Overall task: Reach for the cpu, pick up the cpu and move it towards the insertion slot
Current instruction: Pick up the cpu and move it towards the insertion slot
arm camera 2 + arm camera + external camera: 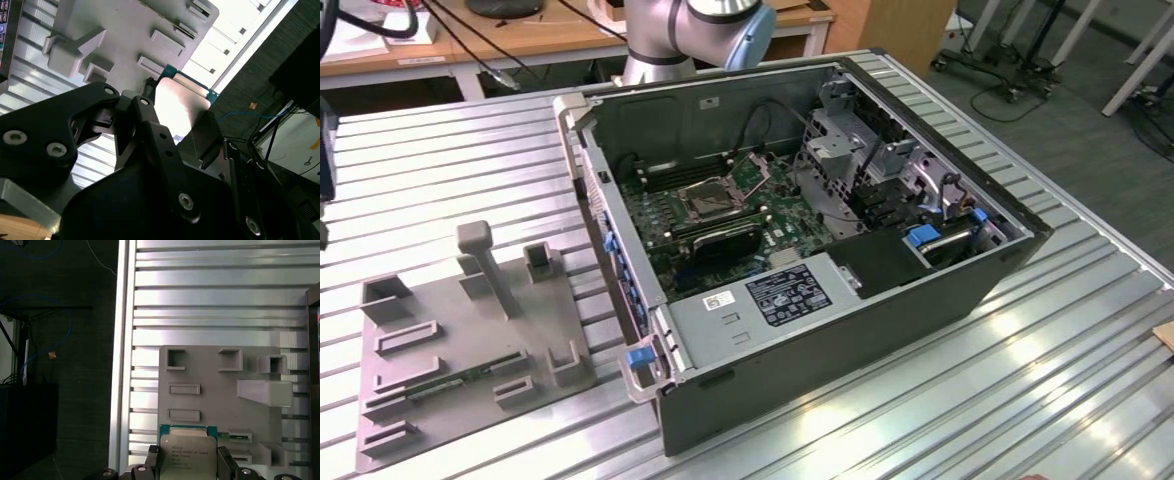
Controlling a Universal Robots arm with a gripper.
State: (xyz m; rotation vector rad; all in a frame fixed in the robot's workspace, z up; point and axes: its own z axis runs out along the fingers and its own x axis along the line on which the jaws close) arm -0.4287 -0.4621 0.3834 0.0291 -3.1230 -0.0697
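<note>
Fixture plate (467,330) first: grey, studded with raised blocks, it lies flat near the table's (440,150) edge at the exterior view's left. You can see a narrow green memory stick (454,381) seated in it toward its near side. Further toward the exterior view's right, around the middle of the table, the computer case (854,330) lies on its side with the panel off. Your arm (687,30) rises behind the case's far corner. Inside the case, the insertion slot (708,200) sits on the motherboard (767,215), a shiny metal frame around a dark centre, just beside the long black memory slots (714,238).

Your gripper (188,462) is clamped on the cpu (188,447). In the first wrist view the black fingers (153,460) press two opposite edges of the chip, its pale metal top faces the camera, and a strip of green board shows along one edge. In the second wrist view the chip's bright top overlaps the plate, the table's edge and the floor beyond. So you hold it in the air above the fixture plate's side of the table, well apart from the slot.
</note>
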